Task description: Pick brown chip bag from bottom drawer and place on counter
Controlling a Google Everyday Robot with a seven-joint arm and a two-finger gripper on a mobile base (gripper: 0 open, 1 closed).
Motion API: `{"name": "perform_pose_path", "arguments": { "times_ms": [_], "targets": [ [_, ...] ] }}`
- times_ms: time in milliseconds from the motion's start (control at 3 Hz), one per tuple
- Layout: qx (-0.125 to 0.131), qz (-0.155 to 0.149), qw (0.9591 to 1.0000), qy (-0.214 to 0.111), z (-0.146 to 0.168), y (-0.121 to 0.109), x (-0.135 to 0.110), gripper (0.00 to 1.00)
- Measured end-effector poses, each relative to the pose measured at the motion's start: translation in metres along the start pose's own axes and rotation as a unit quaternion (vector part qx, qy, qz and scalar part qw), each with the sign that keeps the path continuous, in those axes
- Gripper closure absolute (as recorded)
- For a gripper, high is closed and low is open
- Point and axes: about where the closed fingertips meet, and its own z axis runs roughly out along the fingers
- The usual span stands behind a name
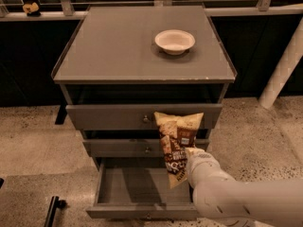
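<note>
A speckled terrazzo floor [33, 145] surrounds a grey three-drawer cabinet that stands against a dark wall, with a white post [284, 70] at the far right. The counter [118, 46] on top of the cabinet carries a shallow white bowl [174, 40], right of centre and about midway between the near and far edges. The top drawer [109, 116] and middle drawer [118, 148] sit slightly out, and the bottom drawer [128, 188] is pulled well open toward the near side. The white arm reaches in from the near right, and its gripper [190, 154] is clamped on the right edge of the brown chip bag [176, 138]. The bag stands upright in the air, clear of the open drawer, its tan top overlapping the top drawer's front and its lower end above the drawer's right side, well below the counter.
</note>
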Motion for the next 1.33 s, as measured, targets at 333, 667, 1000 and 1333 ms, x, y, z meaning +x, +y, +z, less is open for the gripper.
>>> {"name": "perform_pose_path", "arguments": {
  "times_ms": [333,667,1000,1333],
  "targets": [
    [0.011,-0.013,0.9998,0.006,-0.023,-0.01,0.0,1.0],
    [0.036,-0.016,0.9992,0.012,-0.051,-0.027,0.0,1.0],
    [0.068,-0.019,0.9974,0.012,-0.073,-0.052,-0.004,1.0],
    [0.099,-0.017,0.995,0.006,-0.086,-0.077,-0.009,1.0]
  ]
}}
